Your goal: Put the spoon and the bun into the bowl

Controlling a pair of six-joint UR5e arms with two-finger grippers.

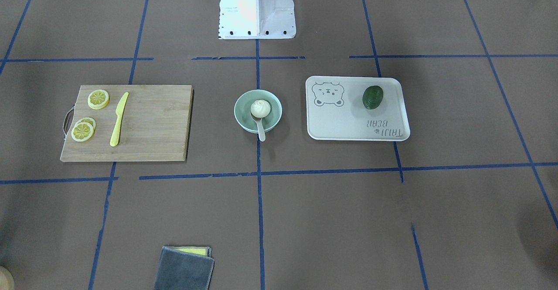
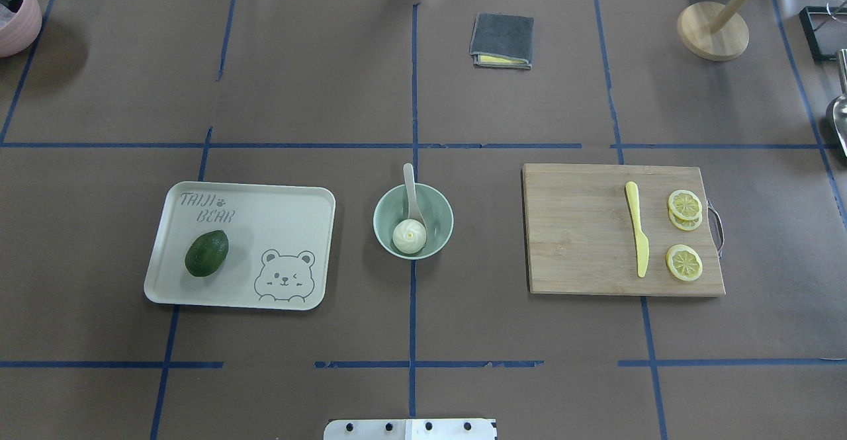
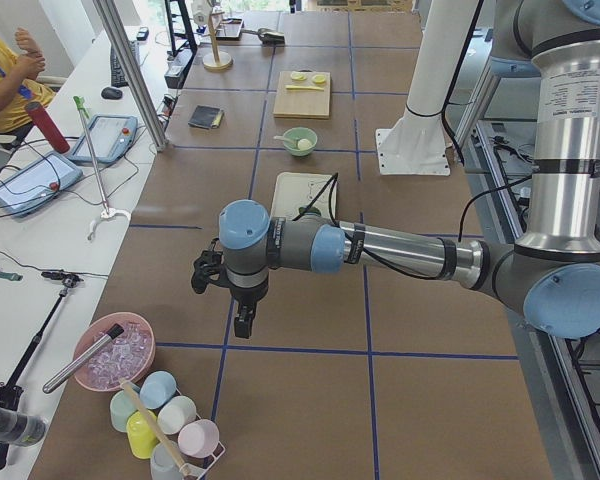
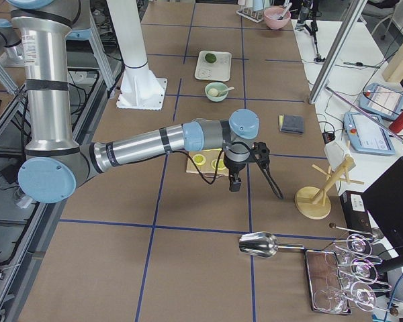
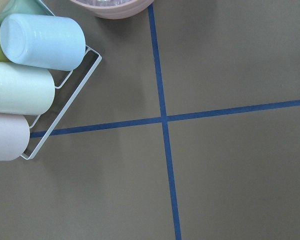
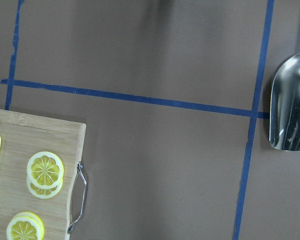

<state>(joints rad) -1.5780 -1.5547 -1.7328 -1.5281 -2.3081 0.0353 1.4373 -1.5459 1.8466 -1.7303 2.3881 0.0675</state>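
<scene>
The pale mint-green bowl stands at the table's middle, between the tray and the cutting board; it also shows in the overhead view. The white bun lies inside it. The off-white spoon rests in the bowl, its scoop by the bun and its handle sticking out over the rim. My left gripper hangs over the table's left end, far from the bowl. My right gripper hangs beyond the cutting board at the right end. I cannot tell whether either is open or shut.
A pale tray with a dark green avocado lies left of the bowl. A wooden cutting board with a yellow knife and lemon slices lies right. A grey cloth, a wooden stand and a metal scoop are farther off.
</scene>
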